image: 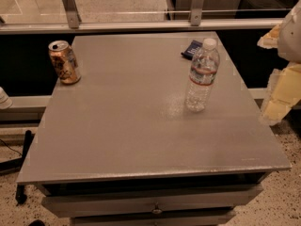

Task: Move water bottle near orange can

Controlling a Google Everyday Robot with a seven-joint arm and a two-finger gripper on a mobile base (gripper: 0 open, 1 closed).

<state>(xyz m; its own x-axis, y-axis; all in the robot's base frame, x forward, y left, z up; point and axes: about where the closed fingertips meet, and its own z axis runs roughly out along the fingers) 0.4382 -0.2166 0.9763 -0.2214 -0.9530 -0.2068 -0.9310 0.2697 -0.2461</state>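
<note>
The water bottle (202, 75), clear and ribbed, with a white cap and a red-banded label, stands upright on the surface (131, 131), near the pincer (277, 86). The orange can (64, 62), silver on top, stands upright well apart from the pincer, beyond the bottle.

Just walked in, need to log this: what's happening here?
The water bottle is not yet gripped. It stands upright on the right side of the grey table. The orange can stands at the far left corner, well apart. The gripper is at the view's right edge, beside the table, not touching the bottle. A dark blue item lies behind the bottle.
</note>
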